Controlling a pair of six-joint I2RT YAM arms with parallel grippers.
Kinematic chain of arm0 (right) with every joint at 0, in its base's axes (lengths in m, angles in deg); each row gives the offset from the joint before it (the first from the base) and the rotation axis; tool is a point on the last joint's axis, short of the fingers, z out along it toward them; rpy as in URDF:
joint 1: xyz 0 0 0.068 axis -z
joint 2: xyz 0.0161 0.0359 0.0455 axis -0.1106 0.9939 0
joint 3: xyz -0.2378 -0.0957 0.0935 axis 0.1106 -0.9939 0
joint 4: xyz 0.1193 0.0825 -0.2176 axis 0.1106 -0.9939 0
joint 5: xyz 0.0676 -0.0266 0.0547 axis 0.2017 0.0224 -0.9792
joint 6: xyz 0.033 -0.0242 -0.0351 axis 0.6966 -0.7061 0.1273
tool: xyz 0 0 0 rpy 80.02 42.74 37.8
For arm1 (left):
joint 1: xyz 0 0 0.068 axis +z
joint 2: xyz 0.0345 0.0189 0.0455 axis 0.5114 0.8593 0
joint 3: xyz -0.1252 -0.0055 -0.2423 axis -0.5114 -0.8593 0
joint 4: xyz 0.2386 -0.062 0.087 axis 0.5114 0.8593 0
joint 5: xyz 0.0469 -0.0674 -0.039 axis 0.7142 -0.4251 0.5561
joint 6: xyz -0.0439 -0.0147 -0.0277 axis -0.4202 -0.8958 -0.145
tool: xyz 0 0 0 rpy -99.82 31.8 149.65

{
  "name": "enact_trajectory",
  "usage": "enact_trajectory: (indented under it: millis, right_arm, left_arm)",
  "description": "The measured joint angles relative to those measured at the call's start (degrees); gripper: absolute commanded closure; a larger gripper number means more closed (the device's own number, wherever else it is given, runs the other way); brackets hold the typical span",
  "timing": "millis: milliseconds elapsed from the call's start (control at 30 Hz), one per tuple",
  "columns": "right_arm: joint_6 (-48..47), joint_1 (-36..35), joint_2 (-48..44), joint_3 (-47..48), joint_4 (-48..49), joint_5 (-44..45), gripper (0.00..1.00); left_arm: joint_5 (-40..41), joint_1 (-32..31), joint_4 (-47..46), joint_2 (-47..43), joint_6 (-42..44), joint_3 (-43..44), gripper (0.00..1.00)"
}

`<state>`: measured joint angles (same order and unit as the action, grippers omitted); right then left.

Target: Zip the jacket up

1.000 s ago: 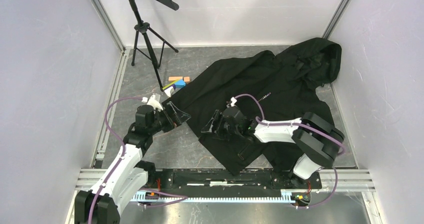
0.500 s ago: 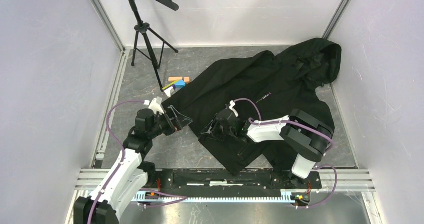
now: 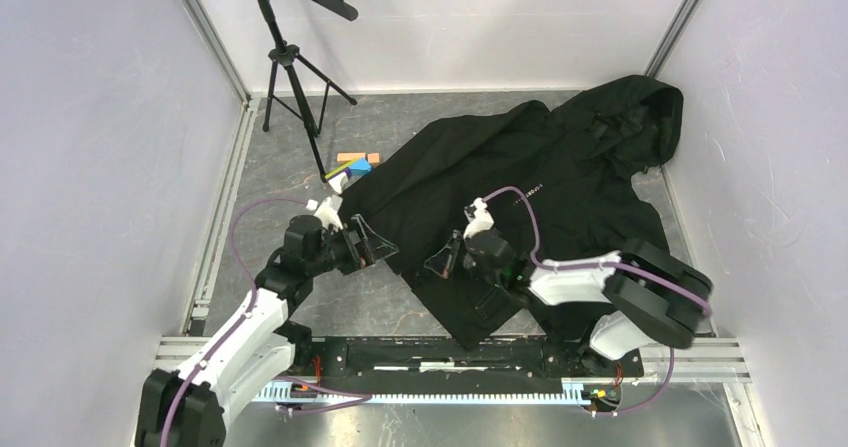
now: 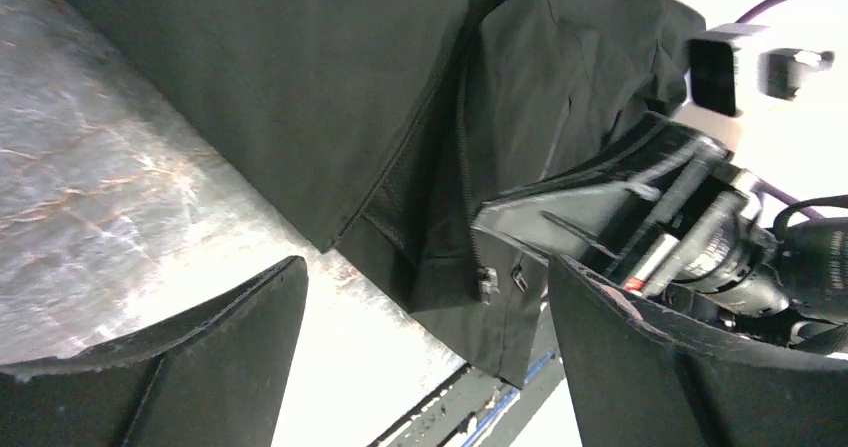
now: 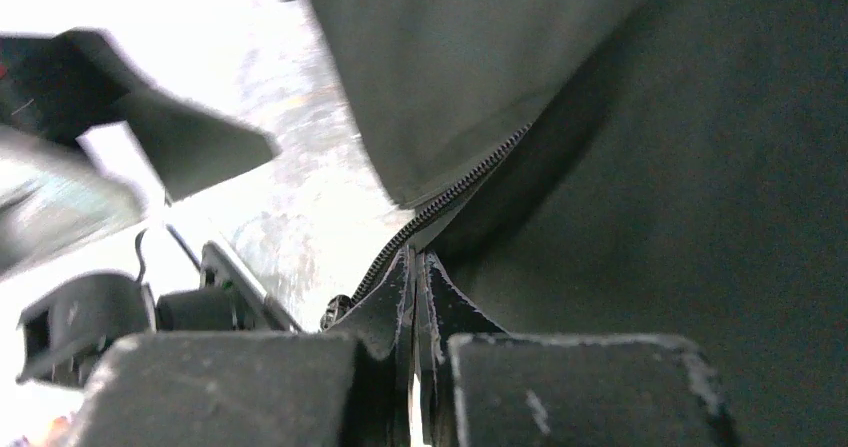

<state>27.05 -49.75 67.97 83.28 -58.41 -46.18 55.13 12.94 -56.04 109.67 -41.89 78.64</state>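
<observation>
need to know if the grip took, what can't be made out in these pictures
- Right wrist view: the right gripper is shut where the zipper teeth end; its own fingers hide whether a pull is pinched.
- Top view: the chest lettering on the jacket is too small to read.
- Top view: the right arm covers part of the near hem.

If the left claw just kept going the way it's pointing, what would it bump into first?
The left gripper would likely hit the jacket, its bottom edge by the zipper; the right gripper pinches it just behind. Depth is unclear.
</observation>
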Motion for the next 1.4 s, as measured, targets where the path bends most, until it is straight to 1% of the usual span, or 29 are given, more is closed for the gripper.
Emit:
enact_trajectory:
  millis: [100,133,200,267,400,467,500,600,633,667,767,833,867,900,933,967,1000,1033,1100,1200,1400]
  right_arm:
    - [-11.3,0.5,-5.9,-7.7,12.0,-3.0,1.0]
    - [-14.5,0.7,-7.1,-9.2,14.4,-3.9,1.0]
    - [-20.9,0.9,-8.0,-11.0,18.5,-5.9,1.0]
    - [-25.7,1.0,-8.0,-12.2,22.6,-7.5,1.0]
    - [-30.5,1.4,-8.1,-16.8,30.4,-9.4,1.0]
    - [-31.4,1.7,-8.0,-17.8,32.0,-10.1,1.0]
    - [-31.6,1.8,-8.0,-18.1,33.4,-10.6,1.0]
    - [-31.8,1.9,-7.4,-19.0,38.4,-11.6,1.0]
    - [-31.8,1.9,-7.2,-19.5,40.0,-11.9,1.0]
    - [-31.7,1.9,-7.1,-20.0,41.3,-12.0,1.0]
    - [-31.4,1.9,-6.1,-21.0,44.8,-12.3,1.0]
    - [-31.1,1.9,-5.1,-21.1,46.3,-12.5,1.0]
    - [-30.9,1.9,-4.6,-21.2,47.1,-12.5,1.0]
    - [-30.6,1.9,-4.3,-21.2,47.6,-12.6,1.0]
    - [-30.4,1.9,-3.9,-21.2,48.1,-12.7,1.0]
    - [-30.1,1.9,-3.5,-21.2,48.7,-12.7,1.0]
    - [-29.9,1.9,-3.1,-21.2,49.4,-12.7,1.0]
    - [-29.6,1.9,-2.6,-21.2,49.9,-12.8,1.0]
    - [-28.9,1.9,-1.5,-21.2,51.0,-13.0,1.0]
    - [-28.0,2.0,-0.3,-21.2,52.3,-13.1,1.0]
    - [-26.5,2.0,0.8,-21.4,53.5,-13.5,1.0]
  left_arm:
    - [-1.2,-2.4,-3.3,4.3,-1.7,0.2,0.14]
    - [-1.4,-3.3,-4.8,6.1,-2.4,0.3,0.16]
    - [-1.3,-5.6,-7.4,9.6,-3.3,0.9,0.24]
    - [-1.4,-8.2,-9.7,13.7,-3.8,2.3,0.32]
    - [-2.6,-11.0,-14.3,20.8,-4.1,5.6,0.38]
    - [-3.0,-11.7,-16.7,22.9,-4.1,6.3,0.38]
    - [-3.2,-12.1,-17.6,23.5,-4.1,6.4,0.35]
    - [-3.4,-13.0,-18.7,24.1,-4.0,6.4,0.22]
    - [-3.4,-13.4,-19.0,24.1,-4.0,6.4,0.2]
    - [-3.4,-13.8,-19.2,24.4,-4.0,6.4,0.2]
    - [-3.1,-15.4,-19.1,25.7,-3.9,7.1,0.35]
    - [-2.0,-16.8,-18.9,25.8,-3.7,7.1,0.39]
    - [-1.3,-17.4,-18.8,25.6,-3.6,7.1,0.38]
    - [-0.4,-17.9,-18.6,25.0,-3.4,7.1,0.34]
    - [0.7,-18.4,-18.2,24.0,-3.2,7.1,0.26]
    - [1.6,-18.7,-17.6,22.7,-3.0,7.1,0.23]
    - [2.4,-18.9,-17.1,21.6,-2.7,7.1,0.23]
    - [3.0,-19.1,-16.7,20.4,-2.4,7.1,0.26]
    - [4.4,-19.4,-15.5,19.0,-1.9,7.3,0.37]
    - [5.7,-20.0,-13.5,19.5,-1.4,8.0,0.44]
    - [7.0,-22.0,-11.4,20.6,-1.0,8.2,0.51]
